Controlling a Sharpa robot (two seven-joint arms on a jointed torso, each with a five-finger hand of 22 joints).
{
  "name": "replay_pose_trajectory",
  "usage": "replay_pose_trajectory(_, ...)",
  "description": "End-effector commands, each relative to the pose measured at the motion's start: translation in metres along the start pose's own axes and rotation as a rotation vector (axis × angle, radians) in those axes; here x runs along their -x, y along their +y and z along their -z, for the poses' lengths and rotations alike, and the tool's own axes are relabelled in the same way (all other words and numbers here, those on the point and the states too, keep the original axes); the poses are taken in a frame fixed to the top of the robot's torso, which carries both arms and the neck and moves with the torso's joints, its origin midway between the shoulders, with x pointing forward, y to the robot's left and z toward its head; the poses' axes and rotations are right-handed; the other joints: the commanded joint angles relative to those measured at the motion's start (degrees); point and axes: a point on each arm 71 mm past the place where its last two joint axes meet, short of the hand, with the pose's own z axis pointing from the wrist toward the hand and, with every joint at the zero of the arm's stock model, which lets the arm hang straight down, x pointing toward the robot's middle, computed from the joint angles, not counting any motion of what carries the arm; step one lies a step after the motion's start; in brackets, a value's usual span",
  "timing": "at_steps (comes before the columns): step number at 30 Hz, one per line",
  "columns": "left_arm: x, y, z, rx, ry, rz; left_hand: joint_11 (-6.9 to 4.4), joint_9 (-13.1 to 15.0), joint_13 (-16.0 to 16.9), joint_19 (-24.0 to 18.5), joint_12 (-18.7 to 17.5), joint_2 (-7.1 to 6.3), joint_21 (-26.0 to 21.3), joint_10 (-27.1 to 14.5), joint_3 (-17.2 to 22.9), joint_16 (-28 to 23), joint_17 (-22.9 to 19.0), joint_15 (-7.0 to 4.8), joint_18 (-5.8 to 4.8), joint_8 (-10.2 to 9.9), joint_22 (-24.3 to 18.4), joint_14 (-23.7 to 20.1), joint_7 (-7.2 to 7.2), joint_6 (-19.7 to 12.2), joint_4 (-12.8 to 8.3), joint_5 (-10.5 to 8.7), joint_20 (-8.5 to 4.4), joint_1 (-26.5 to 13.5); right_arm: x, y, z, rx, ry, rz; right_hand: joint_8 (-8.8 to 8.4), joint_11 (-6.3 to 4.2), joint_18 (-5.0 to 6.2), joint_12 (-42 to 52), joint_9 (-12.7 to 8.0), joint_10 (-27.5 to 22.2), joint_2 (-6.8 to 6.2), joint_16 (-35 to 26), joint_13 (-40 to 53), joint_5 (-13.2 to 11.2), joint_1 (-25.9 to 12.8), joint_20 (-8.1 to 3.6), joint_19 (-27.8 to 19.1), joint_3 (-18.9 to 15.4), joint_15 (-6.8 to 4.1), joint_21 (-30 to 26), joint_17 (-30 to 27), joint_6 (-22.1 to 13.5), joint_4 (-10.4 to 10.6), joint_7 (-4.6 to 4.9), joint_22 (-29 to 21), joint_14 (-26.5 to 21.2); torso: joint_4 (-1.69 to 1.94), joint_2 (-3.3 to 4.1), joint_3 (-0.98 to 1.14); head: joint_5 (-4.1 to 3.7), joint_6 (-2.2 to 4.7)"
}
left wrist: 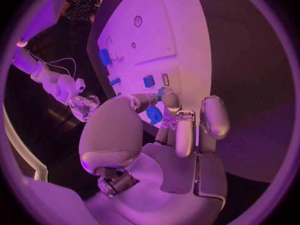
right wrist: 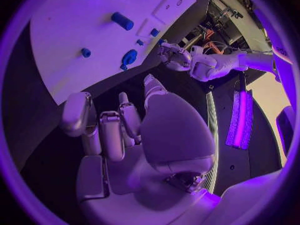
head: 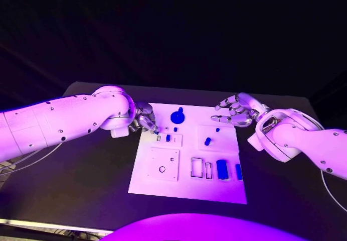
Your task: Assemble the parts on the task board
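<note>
The table is black and matt, with almost no shine. The board on it is a flat white plate, smooth like hard plastic, with thin lines cut into it. The small blue parts look like smooth plastic too, and the round one near the far edge has a little shine. Both arms wear smooth, glossy white shells that look like plastic, dotted with small dark screws. The left hand and the right hand look like silver metal with dark gaps. In the left wrist view the fingertips look smooth and softly rounded, maybe rubber, though it is hard to tell.
</note>
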Motion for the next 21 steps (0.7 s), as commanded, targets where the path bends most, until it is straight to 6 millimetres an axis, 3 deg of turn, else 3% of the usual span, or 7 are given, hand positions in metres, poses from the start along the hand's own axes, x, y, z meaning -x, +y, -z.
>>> replay_pose_trajectory(1, -0.0034, -0.0015, -0.0014, 0.001, -0.016, -0.058, -0.1, -0.1, 0.1, 0.5, 0.3, -0.05, 0.3, 0.5, 10.5, 0.4, 14.0, -0.4, -1.16, 0.1, 0.1, 5.8, -0.51, 0.9, -10.1, 0.34, 0.06, -0.6, -0.0007, 0.0006, 0.0004, 0.012, 0.003, 0.008, 0.07, -0.05, 0.74, -0.2, -0.1, -0.4, 0.49, -0.4, 0.1, 0.0, 0.0, -0.12, -0.4, 0.3, -0.55, -0.4, 6.9, 0.1, -0.1, -0.11, -0.1, 3.8, -0.07, 0.08, 0.0, -0.04, -0.08)
replay_pose_trajectory(21, -0.0115, -0.0059, -0.0065, -0.001, 0.034, -0.081, -0.15, -0.1, 0.7, 0.6, 0.7, -0.15, 0.4, 0.9, 10.8, 0.5, 14.2, -0.44, -1.19, 0.1, 0.2, 5.9, -0.56, 1.0, -10.4, 0.56, 0.02, -0.8, 0.0003, 0.0006, 0.0004, 0.016, -0.014, 0.005, 0.11, -0.06, 0.81, -0.5, -0.1, -0.6, 0.51, -0.5, -0.1, 0.0, 0.1, -0.14, -0.6, 0.4, -0.56, -0.8, 6.7, 0.2, -0.1, -0.13, -0.3, 3.7, -0.06, 0.06, 0.06, -0.13, -0.56)
